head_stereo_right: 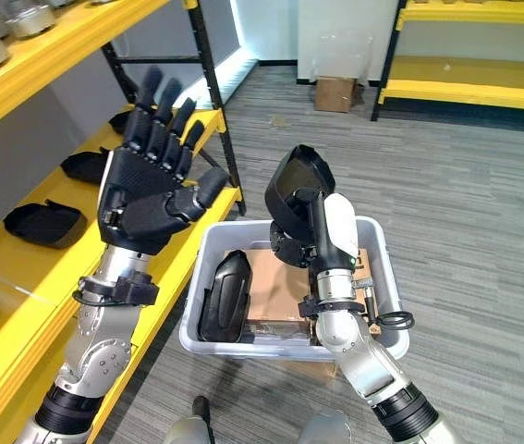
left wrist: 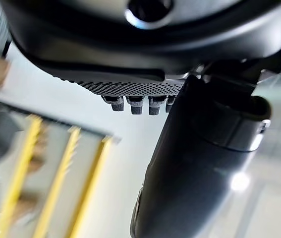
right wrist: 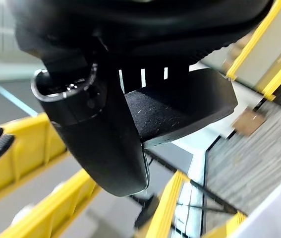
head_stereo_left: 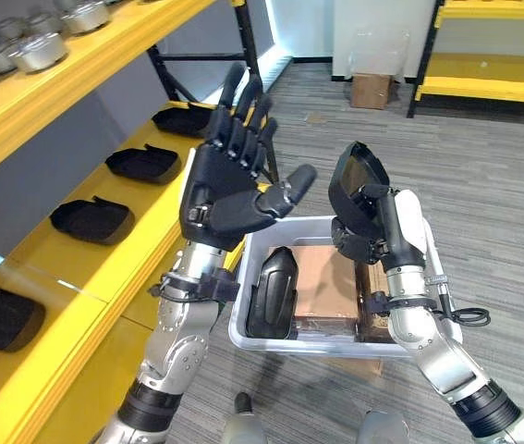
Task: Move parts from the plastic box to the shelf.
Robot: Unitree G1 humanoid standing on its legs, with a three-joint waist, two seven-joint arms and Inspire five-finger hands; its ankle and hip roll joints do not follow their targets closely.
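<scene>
Right hand (head_stereo_right: 310, 231) grips curved matte-black part (head_stereo_right: 294, 180) above plastic box (head_stereo_right: 380, 277).

Yellow shelf (head_stereo_left: 141, 231), robot's left side, black uprights: lower board carries four black moulded parts (head_stereo_left: 91, 220) in a row, well apart from one another, each lying flat. Upper board (head_stereo_left: 77, 69) carries several silver metal pots (head_stereo_left: 40, 51) standing close together.

Grey carpeted floor (head_stereo_left: 493, 185): light grey plastic box (head_stereo_right: 382, 277) stands on it just beside the shelf's front edge; a small cardboard carton (head_stereo_left: 371, 90) stands farther off, near a white wall. A second yellow shelf (head_stereo_left: 483, 88) stands at the far right.
</scene>
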